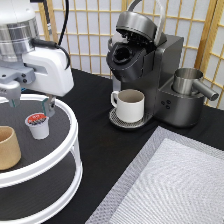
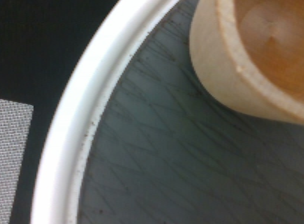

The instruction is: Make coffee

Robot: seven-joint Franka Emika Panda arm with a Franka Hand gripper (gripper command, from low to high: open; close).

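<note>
The coffee pod (image 1: pixel 37 125), small and white with a red-orange foil top, stands upright on the top tier of a white round two-tier tray (image 1: pixel 70 150). My gripper (image 1: pixel 31 104) hangs near the pod, part open, and holds nothing. The coffee machine (image 1: pixel 145 60) stands at the exterior view's top centre with its lid raised and the pod chamber showing. A white mug (image 1: pixel 131 105) with a handle sits on its drip tray. The wrist view shows the tray's rim (image 2: pixel 81 125) but not the pod.
A tan handleless cup (image 1: pixel 7 147) stands on the tray at the exterior view's left, close to the pod; it also shows in the wrist view (image 2: pixel 261 55). A metal jug (image 1: pixel 187 80) sits right of the machine. A grey woven placemat (image 1: pixel 170 185) lies at bottom right.
</note>
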